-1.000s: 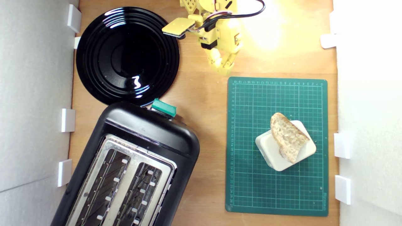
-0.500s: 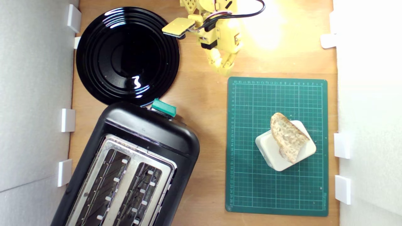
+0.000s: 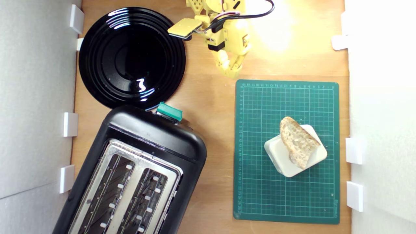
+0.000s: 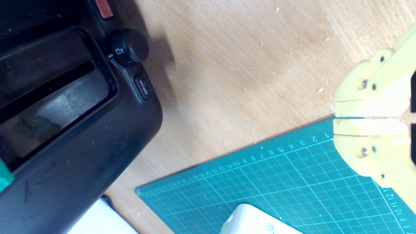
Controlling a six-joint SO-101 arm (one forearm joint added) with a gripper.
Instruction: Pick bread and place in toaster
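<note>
At the far edge of a wooden tabletop (image 3: 208, 97), a yellow gripper (image 3: 231, 70) hangs with its two fingers pressed together, only a hairline seam between them in the wrist view (image 4: 338, 117), and nothing held. Its tips sit just short of the top edge of a green cutting mat (image 3: 260, 195), over bare wood in the exterior view. The bread (image 3: 298, 142), a small half-slice with pale holey crumb and a tan crust rounded at one end, lies well apart from the gripper, toward the exterior view's right and farther down the mat, resting across the top of a cream rounded-corner block (image 3: 279, 156) that stands on the mat. Only a corner of that block (image 4: 250, 221) shows in the wrist view; the bread itself is out of that frame. The black toaster (image 3: 156, 136) stands at an angle on the other side of the gripper, toward the exterior view's left and lower corner, its silver top plate and two open slots facing up and its green lever knob (image 3: 169, 111) on the end nearest the gripper. A round black plate (image 3: 97, 65) lies just beside the gripper on the exterior view's left, touching or nearly touching the toaster's near end. The toaster's dark side panel (image 4: 81, 146), with a dial and buttons, fills one side of the wrist view.
</note>
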